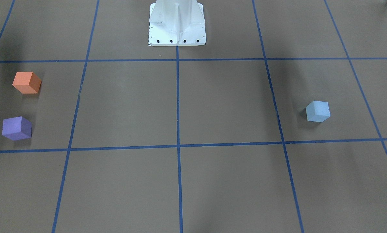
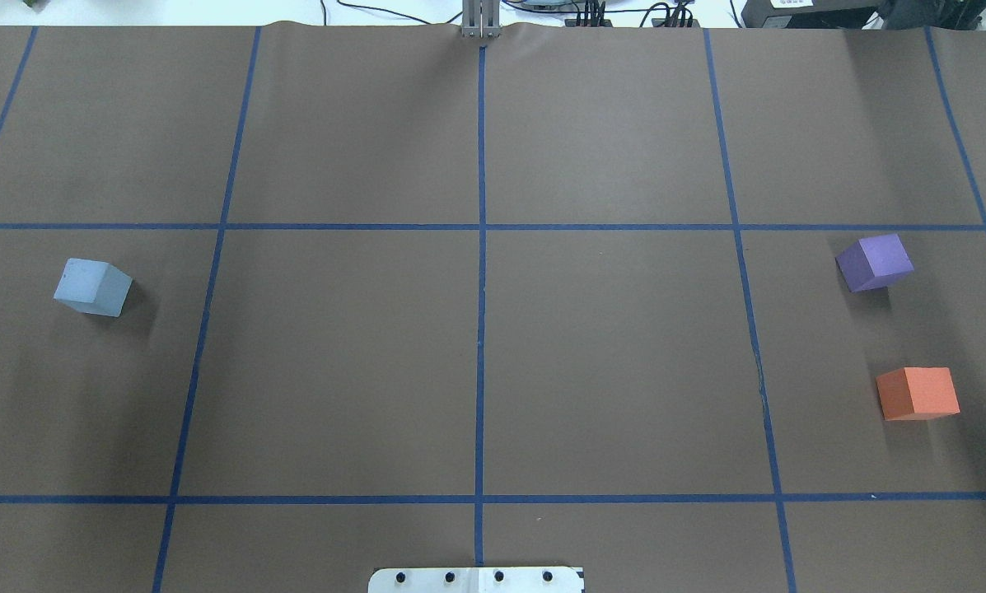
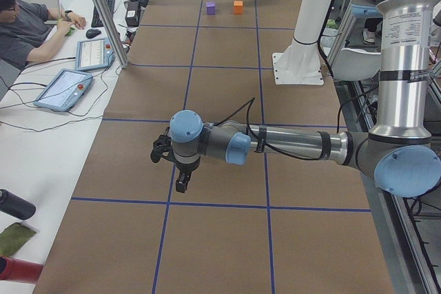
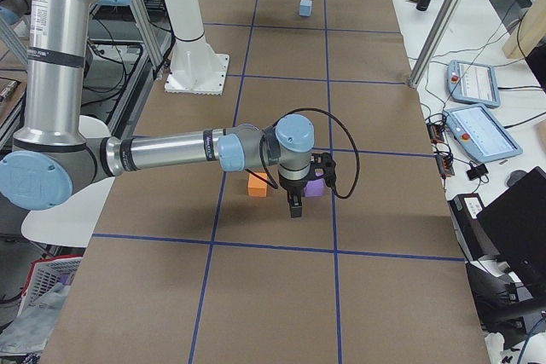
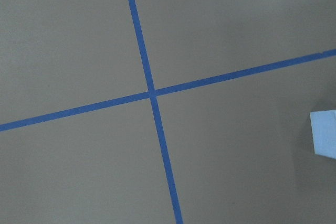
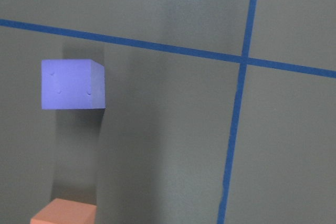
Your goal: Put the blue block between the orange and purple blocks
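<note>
The light blue block [image 1: 317,111] sits alone on the table's left side [image 2: 93,287] and at the right edge of the left wrist view [image 5: 324,134]. The orange block [image 2: 918,394] and the purple block [image 2: 874,262] stand apart on the right side, with a gap between them. The right wrist view shows the purple block [image 6: 72,84] and the orange block [image 6: 64,213]. My left gripper [image 3: 182,182] hangs above the table's left side. My right gripper [image 4: 294,208] hangs above the orange [image 4: 258,183] and purple [image 4: 316,187] blocks. Both grippers are open.
The brown table is marked with a blue tape grid [image 2: 481,329]. The white robot base [image 1: 177,26] stands at the near middle edge. Tablets [image 3: 65,87] and a seated operator [image 3: 27,25] are beyond the far edge.
</note>
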